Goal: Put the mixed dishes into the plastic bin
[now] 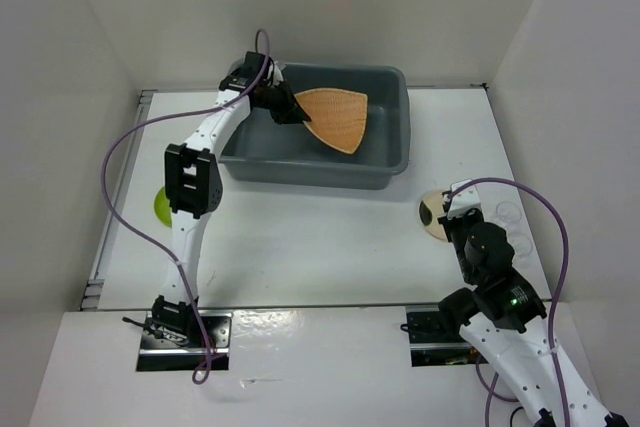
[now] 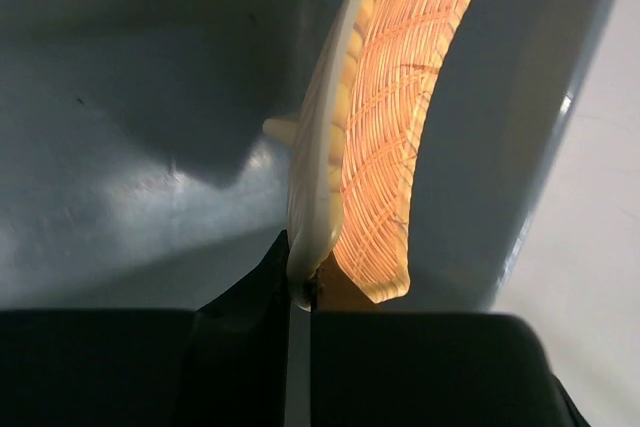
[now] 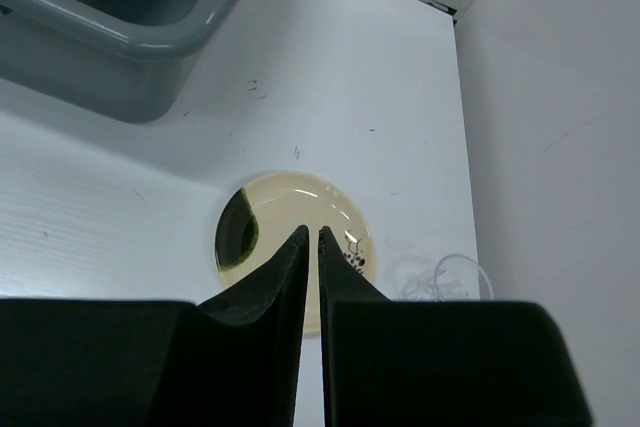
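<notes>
One woven plate (image 1: 337, 117) tilted inside grey bin (image 1: 392, 162); left tool (image 1: 300, 113) clamping it.

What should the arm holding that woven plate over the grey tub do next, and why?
Probably open the left gripper: it pinches the woven plate by its edge, already inside the grey tub walls, so letting go should drop it in.

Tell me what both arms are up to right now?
Left gripper shut on woven plate, held over grey bin. Right gripper nearly closed, empty, above cream dish. Nothing in the way.
</notes>
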Tool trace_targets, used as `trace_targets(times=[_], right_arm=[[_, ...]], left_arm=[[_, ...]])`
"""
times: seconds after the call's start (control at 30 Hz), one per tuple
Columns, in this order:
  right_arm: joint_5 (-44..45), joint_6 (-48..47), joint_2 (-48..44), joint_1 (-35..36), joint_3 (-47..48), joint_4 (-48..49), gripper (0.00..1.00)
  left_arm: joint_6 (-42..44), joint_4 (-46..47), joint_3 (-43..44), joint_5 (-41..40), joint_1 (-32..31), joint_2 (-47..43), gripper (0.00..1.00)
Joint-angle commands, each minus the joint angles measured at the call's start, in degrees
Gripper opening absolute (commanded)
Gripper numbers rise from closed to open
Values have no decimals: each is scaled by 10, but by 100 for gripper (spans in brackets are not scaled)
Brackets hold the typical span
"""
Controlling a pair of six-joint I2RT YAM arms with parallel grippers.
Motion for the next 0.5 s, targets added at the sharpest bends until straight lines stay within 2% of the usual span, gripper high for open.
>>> trace_targets(times=[0.0,0.1,0.2,0.3,0.4,0.43,0.47], right_arm=[[4,2,-5,-4,-4,27,12],[4,2,-5,-9,-4,27,13],[4,2,0,-9,-4,27,19],[4,2,0,-14,-4,27,26],[4,2,0,-19,-4,27,34],[4,2,0,-20,-4,27,41],[-2,2,0,-25,-4,27,44]], left_arm=[[-5,4,65,13,4,23,0],[-5,-9,88,8,-1,50,0],[-5,-15,88,3,-7,62,12],[-5,-3,43,-13,-18,62,23],[-5,24,-17,-18,-18,38,37],[-5,30,-25,-18,-18,38,42],[-5,30,-25,-18,-12,38,56]])
